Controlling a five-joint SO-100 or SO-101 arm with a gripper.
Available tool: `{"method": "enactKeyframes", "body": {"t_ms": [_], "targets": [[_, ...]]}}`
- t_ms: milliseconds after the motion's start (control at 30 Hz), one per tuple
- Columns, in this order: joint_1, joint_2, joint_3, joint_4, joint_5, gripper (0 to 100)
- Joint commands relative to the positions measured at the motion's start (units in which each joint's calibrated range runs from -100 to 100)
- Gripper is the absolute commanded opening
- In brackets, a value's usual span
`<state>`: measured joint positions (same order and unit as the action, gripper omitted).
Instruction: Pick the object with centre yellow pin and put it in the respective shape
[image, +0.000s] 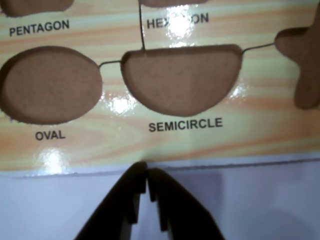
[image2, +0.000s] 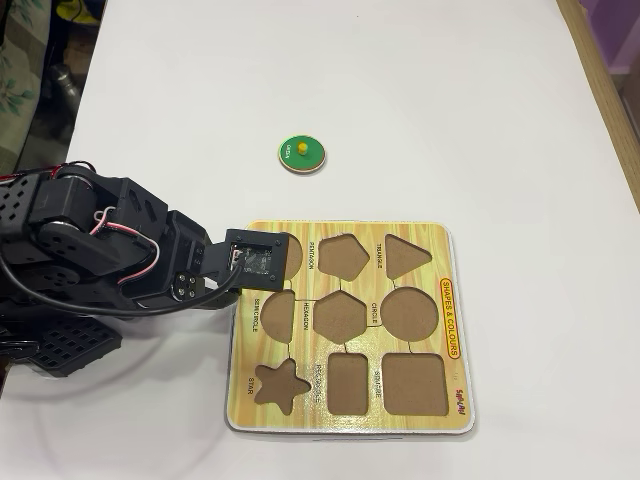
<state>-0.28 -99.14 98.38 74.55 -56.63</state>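
Fingers (image: 148, 172) of my gripper (image: 147, 170) come up from the bottom edge of the wrist view, dark and pressed together at their tips, with nothing pinched between them. They hang over the pale table (image: 270, 200), just short of the near edge of the puzzle board (image: 165, 145). Beyond that edge sits the cut-out labelled SEMICIRCLE (image: 181, 77), almost straight ahead of my tips, with the OVAL cut-out (image: 50, 85) to its left and part of a star-shaped cut-out (image: 302, 60) at the right border. Farther on, only the words PENTAGON and HEXAGON and the lower rims of those recesses show, the second word broken by glare.

From above, my black arm (image2: 110, 250) reaches in from the left, and its wrist block (image2: 255, 258) covers the board's (image2: 440, 250) upper left corner. All the cut-outs I can see are bare brown. The CIRCLE cut-out (image2: 408, 314) lies in the middle row on the right, well apart from my gripper. The green disc with its yellow knob (image2: 301, 152) rests flat on the white table (image2: 400, 100) above the board in this view, clear of its edge and clear of me.
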Motion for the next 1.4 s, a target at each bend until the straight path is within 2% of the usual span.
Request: {"method": "enactKeyframes", "body": {"t_ms": [0,467,600,800,1133,1367], "targets": [[0.1,0.9,0.4,0.6,0.0,1],[-0.2,1.6,0.4,0.0,0.0,1],[-0.5,6.3,-0.6,-1.6,0.0,1],[-1.4,21.5,-12.1,-1.2,0.0,1],[-15.0,48.2,-37.9,-1.0,0.1,1],[-25.5,61.8,-54.7,8.5,0.0,1]]}}
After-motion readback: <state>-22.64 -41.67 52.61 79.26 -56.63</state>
